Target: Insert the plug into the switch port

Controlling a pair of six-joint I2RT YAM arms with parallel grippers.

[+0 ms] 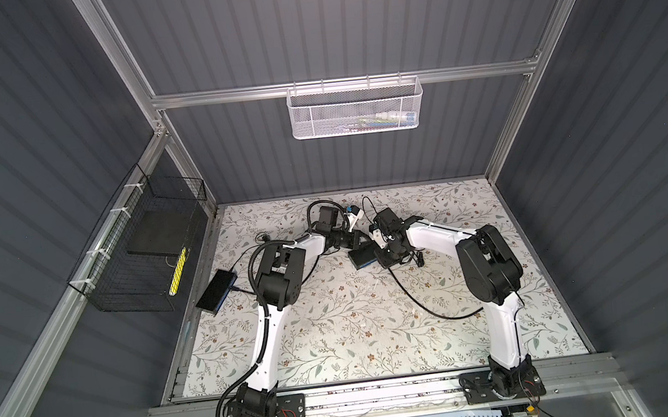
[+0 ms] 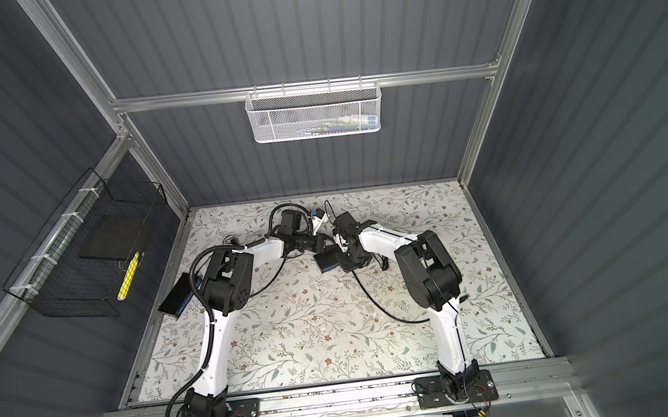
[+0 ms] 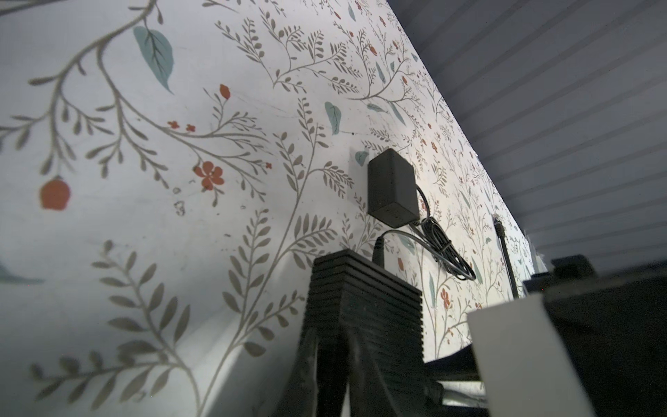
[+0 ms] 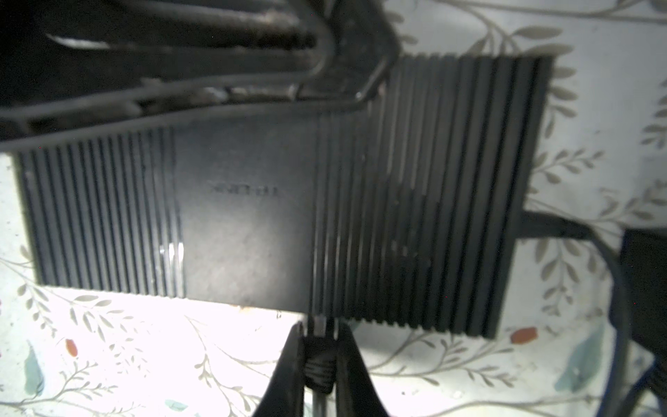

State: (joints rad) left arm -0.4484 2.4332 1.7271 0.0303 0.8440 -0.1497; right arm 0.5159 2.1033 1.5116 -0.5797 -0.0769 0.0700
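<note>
Seating the plug is the step in hand, by my reading. In both top views the two arms meet over a flat black ribbed box with a blue side face point(image 1: 364, 259) point(image 2: 328, 261) at the far middle of the floral-patterned table point(image 1: 357, 332). I cannot tell whether the box lies flat. The near half is open, crossed only by a loose black cable point(image 1: 438, 312). A second black box point(image 1: 217, 289) lies well apart at the left edge.

In the left wrist view the left gripper point(image 3: 334, 343) is nearly shut at the box. A black power adapter point(image 3: 391, 187) with a coiled cord lies beyond it on the table.

In the right wrist view the right gripper point(image 4: 320, 330) is pinched on a small black plug with a ribbed boot point(image 4: 318, 368). The plug's tip meets the box's long edge. The switch port sits hidden on that edge, so its depth is unclear. The next move likely calls for a straight push square to the edge, with the other arm bracing. Bare table flanks the plug on both sides.
</note>
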